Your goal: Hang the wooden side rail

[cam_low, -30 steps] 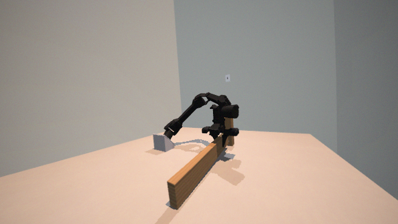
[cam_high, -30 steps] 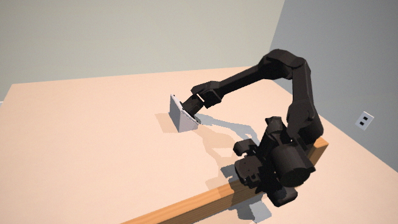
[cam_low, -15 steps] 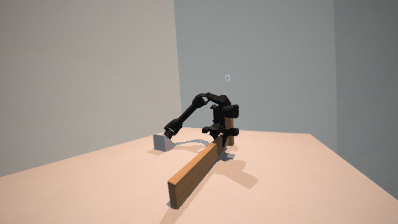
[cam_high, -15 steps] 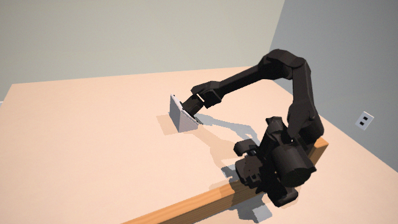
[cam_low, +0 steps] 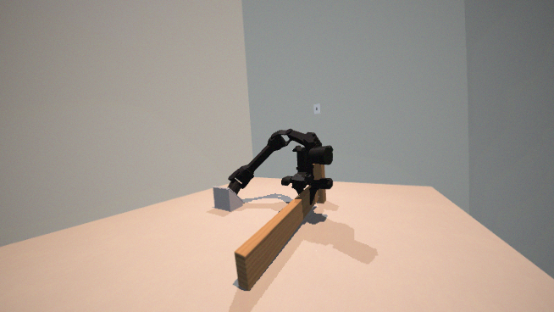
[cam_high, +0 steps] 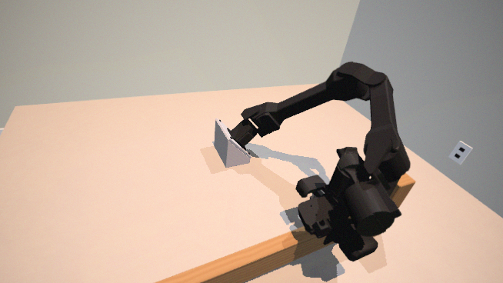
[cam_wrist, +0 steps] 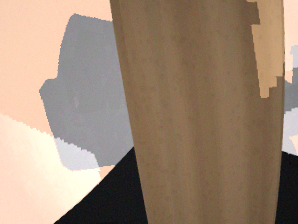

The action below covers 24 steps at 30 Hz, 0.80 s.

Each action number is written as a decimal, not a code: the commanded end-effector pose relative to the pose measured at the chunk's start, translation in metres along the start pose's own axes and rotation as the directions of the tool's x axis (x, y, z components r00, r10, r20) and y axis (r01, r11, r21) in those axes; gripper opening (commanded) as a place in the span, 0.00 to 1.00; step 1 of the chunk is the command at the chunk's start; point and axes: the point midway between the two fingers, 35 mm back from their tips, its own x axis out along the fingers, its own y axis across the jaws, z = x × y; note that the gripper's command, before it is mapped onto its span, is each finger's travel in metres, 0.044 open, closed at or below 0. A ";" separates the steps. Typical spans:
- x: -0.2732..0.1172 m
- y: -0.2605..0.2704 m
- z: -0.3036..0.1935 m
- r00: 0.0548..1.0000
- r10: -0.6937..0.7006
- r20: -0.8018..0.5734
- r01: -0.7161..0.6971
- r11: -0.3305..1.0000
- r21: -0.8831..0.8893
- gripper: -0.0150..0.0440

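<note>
The wooden side rail [cam_high: 238, 260] [cam_low: 271, 237] [cam_wrist: 200, 100] stands on its narrow edge. Its far end, nearest the exterior camera, is down at the table [cam_high: 115, 215] [cam_low: 148, 263]. My gripper [cam_high: 330, 239] [cam_low: 307, 195] [cam_wrist: 210, 192] points down and is shut on the rail close to its post end, with a dark finger on each side in the wrist view. The headboard post [cam_high: 406, 184] [cam_low: 323, 180] stands upright just beyond the gripper. The arm and gripper cover the rail's hook end and the post's slot. The hooks and pins are hidden, so their seating cannot be told.
The arm's grey wedge-shaped base mount [cam_high: 227, 151] [cam_low: 226, 199] sits on the table left of the post. The arm arches from it over to the rail. A wall outlet [cam_high: 461, 152] [cam_low: 317, 108] is on the grey wall behind.
</note>
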 end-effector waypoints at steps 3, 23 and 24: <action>-0.004 0.001 0.001 1.000 0.011 0.006 -0.011 1.000 0.004 0.25; -0.004 0.001 -0.001 1.000 0.011 0.006 -0.011 1.000 0.004 0.25; -0.004 0.001 -0.001 1.000 0.011 0.006 -0.011 1.000 0.004 0.25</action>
